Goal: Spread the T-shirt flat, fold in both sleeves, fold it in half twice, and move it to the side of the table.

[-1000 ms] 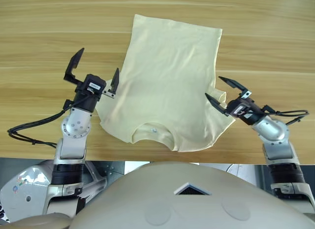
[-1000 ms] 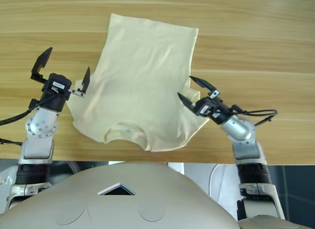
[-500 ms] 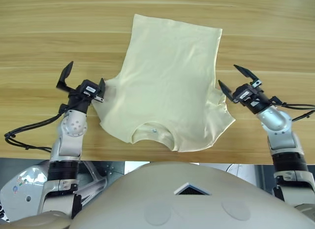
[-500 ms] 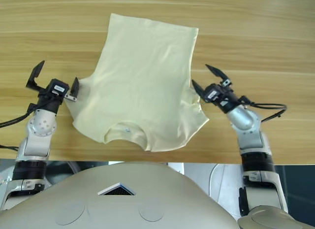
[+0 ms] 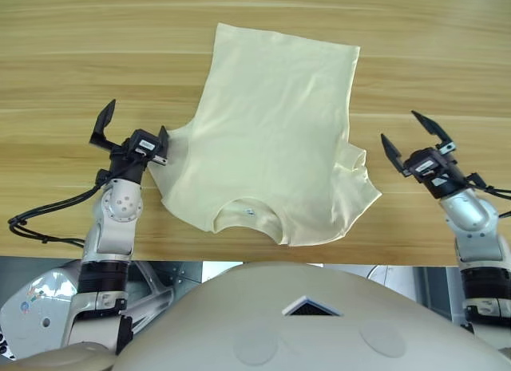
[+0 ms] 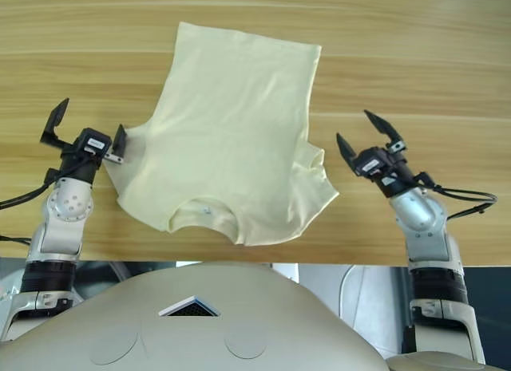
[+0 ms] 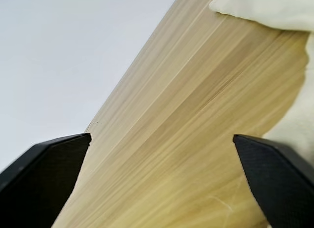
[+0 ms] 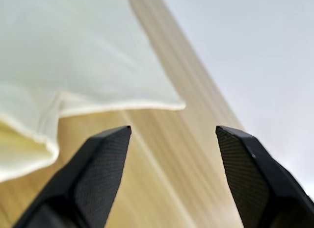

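— On the counter (image 5: pixel 80 36), where does the T-shirt (image 5: pixel 271 132) lie?
— At centre, collar toward 6 o'clock. The right claw (image 5: pixel 402 130), spread apart, has drawn off its sleeve toward 3 o'clock; the left claw (image 5: pixel 136 122), also apart, sits at 9. Sleeves still stick out; work on the right one seems next.

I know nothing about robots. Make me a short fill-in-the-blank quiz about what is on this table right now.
1. The pale yellow T-shirt lies on a ____ table.
2. The left gripper and the right gripper both have their fingers ____.
3. The shirt's collar points ____ the robot, and its hem points away.
4. Bare table shows between the cloth and the ____ gripper.

Missing words: wooden; open; toward; right.
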Available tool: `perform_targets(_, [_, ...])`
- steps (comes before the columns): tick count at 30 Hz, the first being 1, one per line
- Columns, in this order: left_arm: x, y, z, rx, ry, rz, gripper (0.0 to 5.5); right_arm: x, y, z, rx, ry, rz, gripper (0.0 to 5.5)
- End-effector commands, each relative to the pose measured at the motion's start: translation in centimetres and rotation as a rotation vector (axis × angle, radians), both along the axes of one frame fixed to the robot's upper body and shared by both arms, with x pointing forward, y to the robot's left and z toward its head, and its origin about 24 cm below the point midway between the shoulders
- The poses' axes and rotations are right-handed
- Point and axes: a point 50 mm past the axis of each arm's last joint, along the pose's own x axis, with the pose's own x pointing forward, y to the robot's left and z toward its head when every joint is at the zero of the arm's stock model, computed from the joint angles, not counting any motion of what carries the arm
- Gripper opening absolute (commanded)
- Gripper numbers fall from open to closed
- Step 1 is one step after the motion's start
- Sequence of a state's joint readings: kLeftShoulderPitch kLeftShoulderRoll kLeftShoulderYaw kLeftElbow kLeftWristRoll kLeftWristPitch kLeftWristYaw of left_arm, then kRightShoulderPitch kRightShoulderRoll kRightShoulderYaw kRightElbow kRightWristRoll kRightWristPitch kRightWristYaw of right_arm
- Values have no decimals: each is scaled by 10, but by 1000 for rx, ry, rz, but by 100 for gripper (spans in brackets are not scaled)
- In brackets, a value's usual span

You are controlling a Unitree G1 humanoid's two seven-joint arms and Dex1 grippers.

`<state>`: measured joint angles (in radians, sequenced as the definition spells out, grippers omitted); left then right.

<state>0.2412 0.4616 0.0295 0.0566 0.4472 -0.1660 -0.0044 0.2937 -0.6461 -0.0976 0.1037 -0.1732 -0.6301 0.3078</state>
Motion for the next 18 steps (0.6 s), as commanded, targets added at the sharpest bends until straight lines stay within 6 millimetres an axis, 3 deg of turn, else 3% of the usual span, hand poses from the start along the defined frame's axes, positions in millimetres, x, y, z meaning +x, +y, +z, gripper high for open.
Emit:
perform_targets(1, [-3, -3, 0, -7, -1, 6, 536, -12, 29, 13, 61, -6, 137, 318])
perform_targets(4, [-4, -5, -1, -11, 0, 2, 536, -19, 43, 3, 70, 62, 186, 318])
perform_targets(9, [-1, -8, 1, -17, -12, -7, 536, -22, 48, -40, 10, 230, 184, 318])
perform_targets(18, [-4, -5, 0, -21, -7, 5, 536, -15, 16, -43, -12, 222, 39, 318])
